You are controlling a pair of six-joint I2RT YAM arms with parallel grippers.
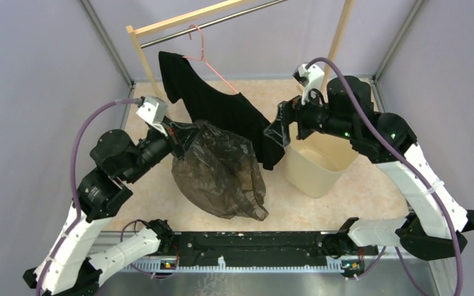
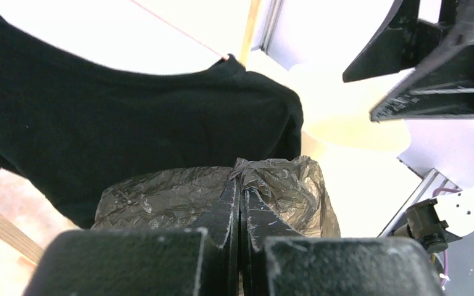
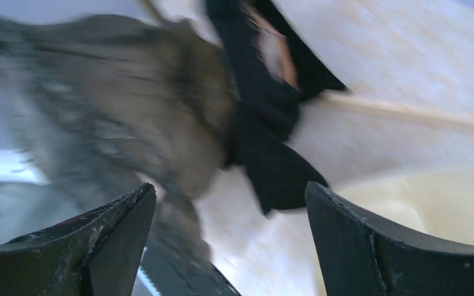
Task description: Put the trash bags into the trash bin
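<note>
The left gripper [image 2: 239,200] fills the foreground of its wrist view, fingers pressed together on a pinch of the trash bag [image 1: 219,172] at its upper edge. The bag hangs from that pinch, left of the trash bin [image 1: 321,172] and not yet in it, its lower end drooping toward the table [image 1: 358,192]. It looks feather-light, limp and glossy, so it should slip and billow. A bunched fold near its mouth seems the safest hold, and a second pinch on the far edge would help spread it. The right gripper [image 3: 229,191], jaws wide apart and holding nothing, hovers by the bin's left rim. Between bag and bin hangs a black T-shirt [image 1: 222,108] on a pink hanger [image 1: 200,49] from the wooden rack [image 1: 137,46]. The shirt's sleeve hangs just left of the bin's rim and could snag the film.
</note>
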